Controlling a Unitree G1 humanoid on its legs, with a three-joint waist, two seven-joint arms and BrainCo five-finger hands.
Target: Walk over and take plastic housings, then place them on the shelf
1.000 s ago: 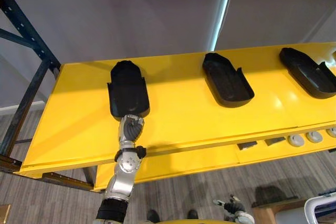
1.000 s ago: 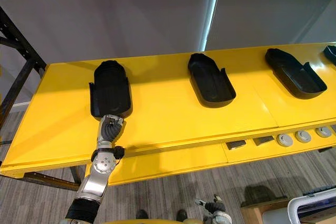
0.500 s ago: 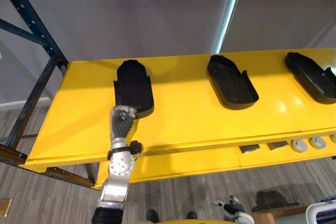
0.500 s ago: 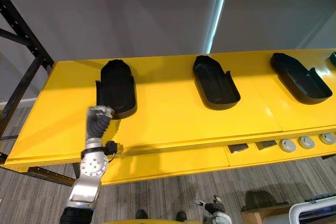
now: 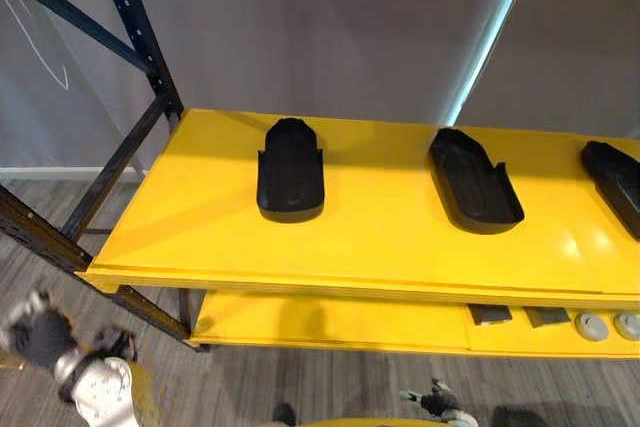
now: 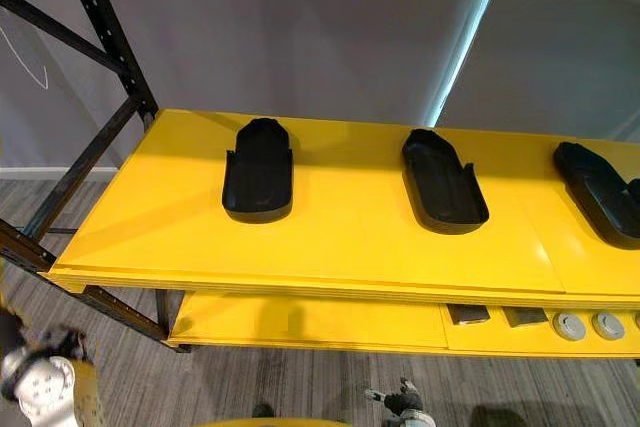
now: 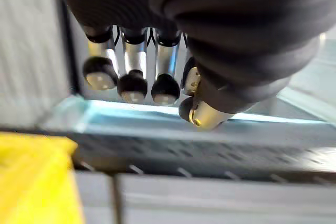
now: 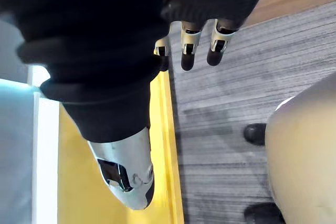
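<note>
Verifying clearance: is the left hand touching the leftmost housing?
Apart. Left eye view: left hand hangs low over the floor, below the shelf edge, clear of the leftmost housing.

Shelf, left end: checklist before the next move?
1. Left housing lying flat on the shelf, back from its front edge: ok.
2. Left hand clear of the shelf, low by its left end: ok.
3. Left hand empty, fingers curled: ok.
4. Right hand empty, fingers relaxed, hanging over the floor: ok.
5. Bare shelf between left housing and middle housing: ok.
6. Where the next housing comes from: cannot tell.
</note>
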